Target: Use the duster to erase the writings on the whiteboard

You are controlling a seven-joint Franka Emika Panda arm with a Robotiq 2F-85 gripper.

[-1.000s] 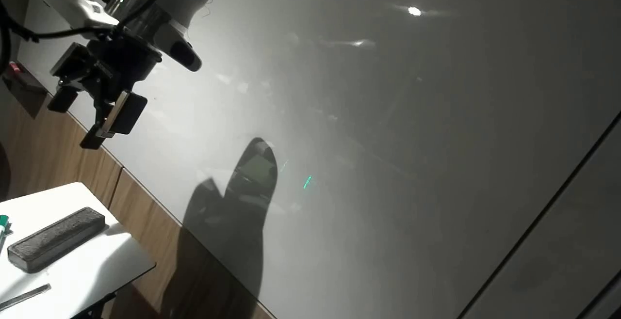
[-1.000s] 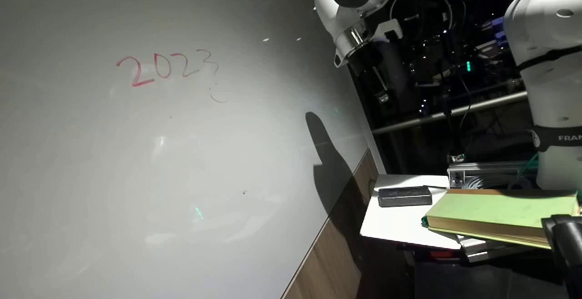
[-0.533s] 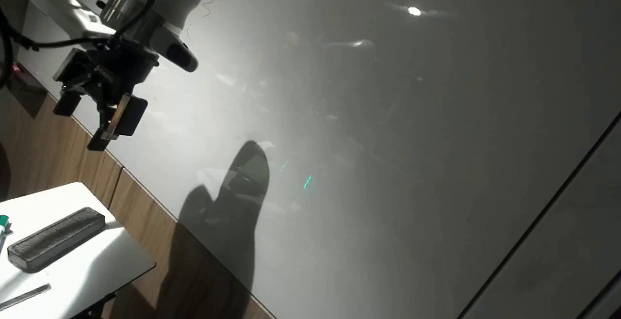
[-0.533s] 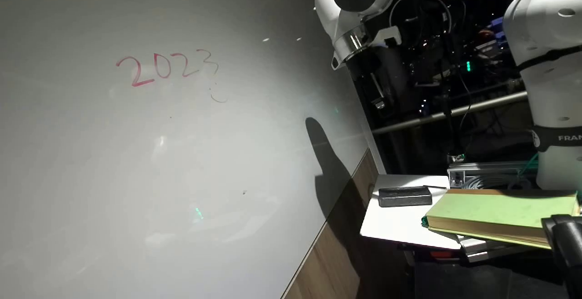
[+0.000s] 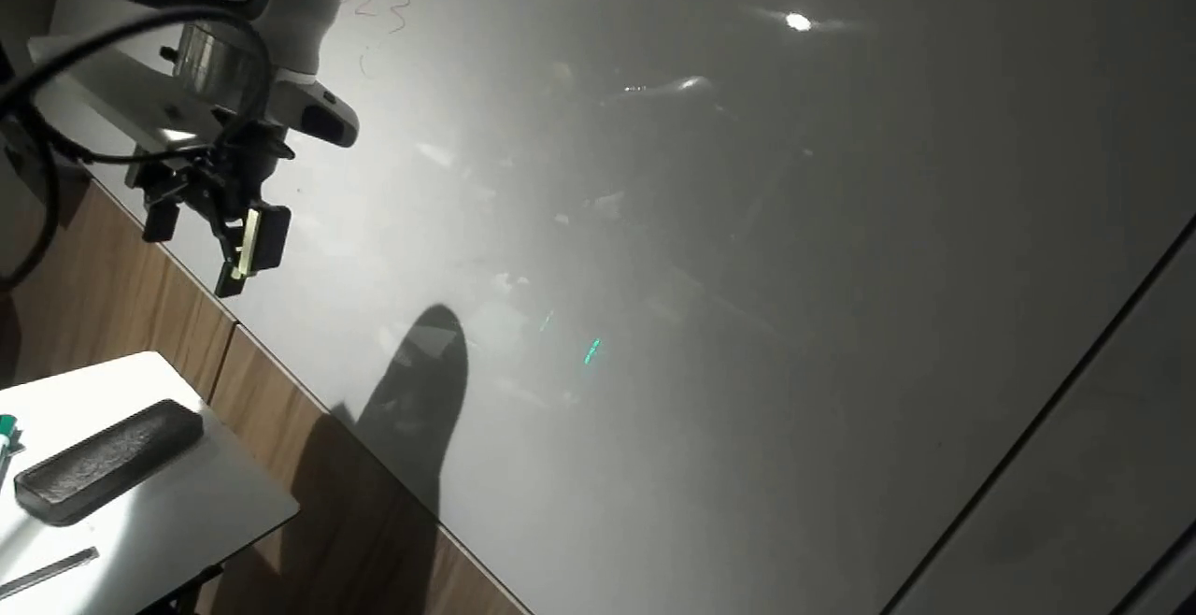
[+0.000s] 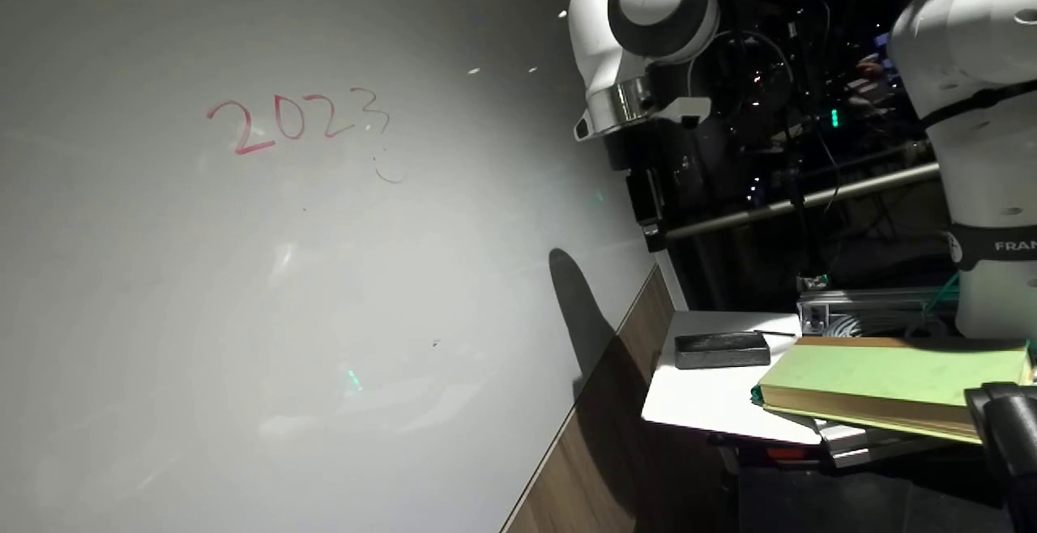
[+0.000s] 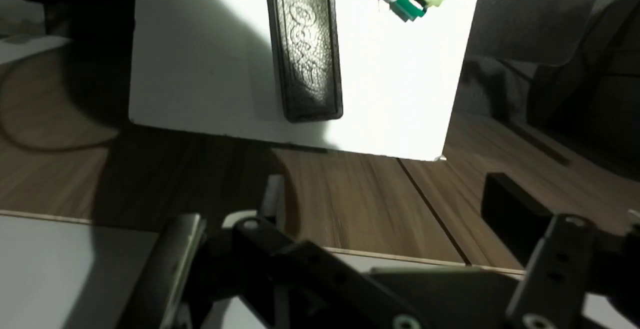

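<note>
The duster [image 5: 107, 465] is a dark grey-black block lying flat on the small white tabletop. It also shows in an exterior view [image 6: 721, 351] and, embossed on top, in the wrist view [image 7: 307, 44]. The whiteboard [image 5: 701, 316] fills much of both exterior views [image 6: 283, 298]. Red writing, "2023" [image 6: 300, 118], stands high on it with a faint curved mark below; in an exterior view the arm hides part of the writing [image 5: 378, 3]. My gripper [image 5: 196, 255] is open and empty, above and apart from the duster; its fingers are spread in the wrist view [image 7: 387, 199].
The white tabletop [image 6: 705, 403] carries a green book [image 6: 891, 371], a green-capped marker [image 7: 400, 1] and a thin dark strip [image 5: 47, 573]. A wood-brown strip [image 5: 280, 381] runs along the whiteboard's lower edge. A black cable [image 5: 47, 222] loops beside the wrist.
My gripper has moved down, rightward in one exterior picture and leftward in the other, and its shadow has dropped on the whiteboard. More of the writing shows beside the arm. The duster has not moved.
</note>
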